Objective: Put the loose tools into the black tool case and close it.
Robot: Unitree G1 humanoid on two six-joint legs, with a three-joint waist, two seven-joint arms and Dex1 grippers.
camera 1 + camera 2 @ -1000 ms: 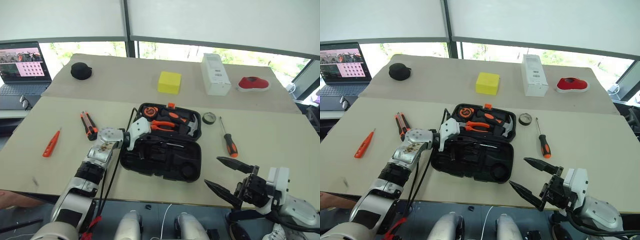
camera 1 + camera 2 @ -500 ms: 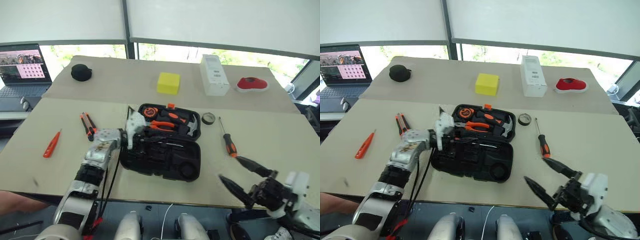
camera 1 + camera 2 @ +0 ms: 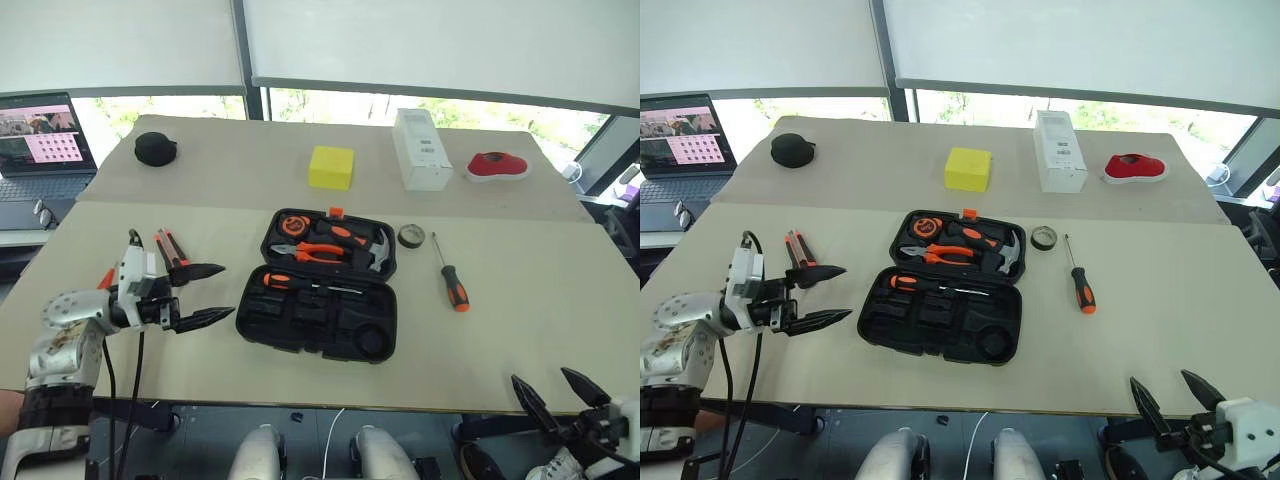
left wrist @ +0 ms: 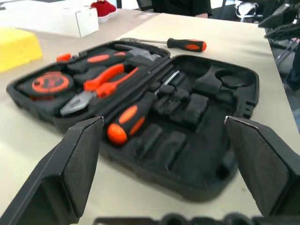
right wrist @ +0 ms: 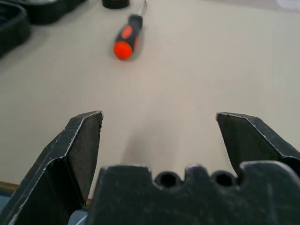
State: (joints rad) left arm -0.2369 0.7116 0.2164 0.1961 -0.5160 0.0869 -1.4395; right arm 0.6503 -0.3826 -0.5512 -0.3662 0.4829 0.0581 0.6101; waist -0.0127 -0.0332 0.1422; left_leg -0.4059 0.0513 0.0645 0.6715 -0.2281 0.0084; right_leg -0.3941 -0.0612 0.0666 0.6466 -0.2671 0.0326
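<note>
The black tool case point(image 3: 258, 322) lies open at the table's middle. A black-and-orange screwdriver point(image 4: 131, 119) rests in its near half, and pliers, a hammer and a tape measure sit in the far half. My left gripper point(image 3: 227, 290) hovers open and empty just left of the case, pointing at it. Behind it lies the utility knife point(image 3: 172, 250), with the orange tester screwdriver point(image 3: 105, 277) partly hidden by the wrist. Right of the case lie a second screwdriver point(image 3: 452, 283) and a small dark tape roll point(image 3: 411, 236). My right gripper point(image 3: 541, 376) is open and empty, at the table's near right edge.
On the far side of the table stand a yellow block point(image 3: 331, 167), a white box point(image 3: 419, 148), a red object point(image 3: 498, 165) and a small round black object point(image 3: 154, 148). A laptop point(image 3: 40, 140) sits at the far left.
My left gripper opened, left the screwdriver in the case's near half and drew back to the left. My right gripper drew back and to the right, to the table's near edge.
</note>
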